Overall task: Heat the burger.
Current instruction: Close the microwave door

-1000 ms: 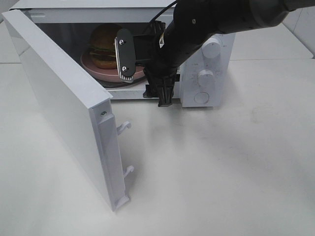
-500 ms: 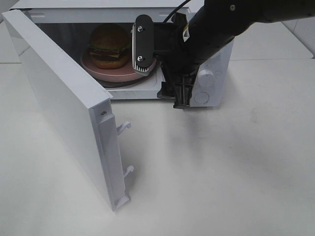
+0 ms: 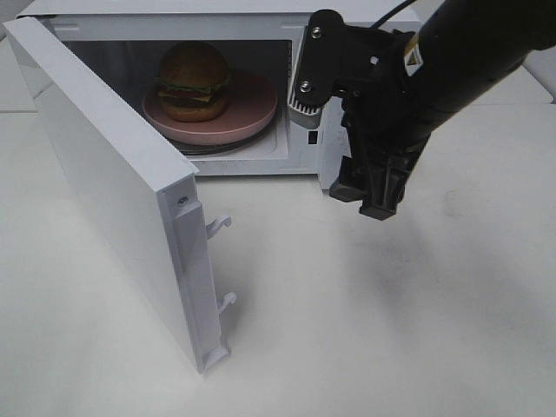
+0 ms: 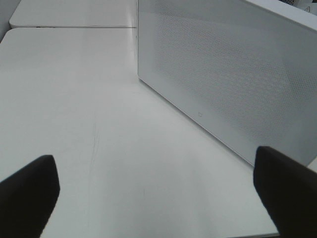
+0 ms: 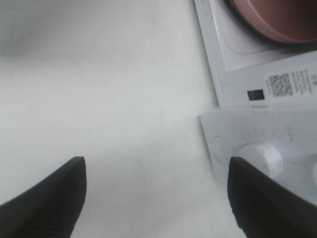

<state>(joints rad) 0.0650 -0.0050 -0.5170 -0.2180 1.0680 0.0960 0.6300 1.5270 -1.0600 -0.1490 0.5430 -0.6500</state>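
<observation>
Burger [image 3: 193, 80] sits on pink plate [image 3: 252, 117], inside microwave [image 3: 174, 7], left half of the cavity. Door [image 3: 104, 174] hangs wide open off the microwave's left side, free edge out front.

Right gripper [image 5: 153, 193]: jaws apart, empty, just in front of the microwave's control panel [image 5: 257, 134], outside the cavity.

Left gripper [image 4: 156, 191]: jaws apart, empty, facing the door's outer face. It is likely the nearer arm for pushing the door shut.

Nothing shows in the door's swing path.

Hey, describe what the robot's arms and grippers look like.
The right arm is a thick black tube with a thin black cable and a small pale label. Its flat black finger has two screws and a pale ribbed tip. The left gripper shows only dark rounded fingertips.
</observation>
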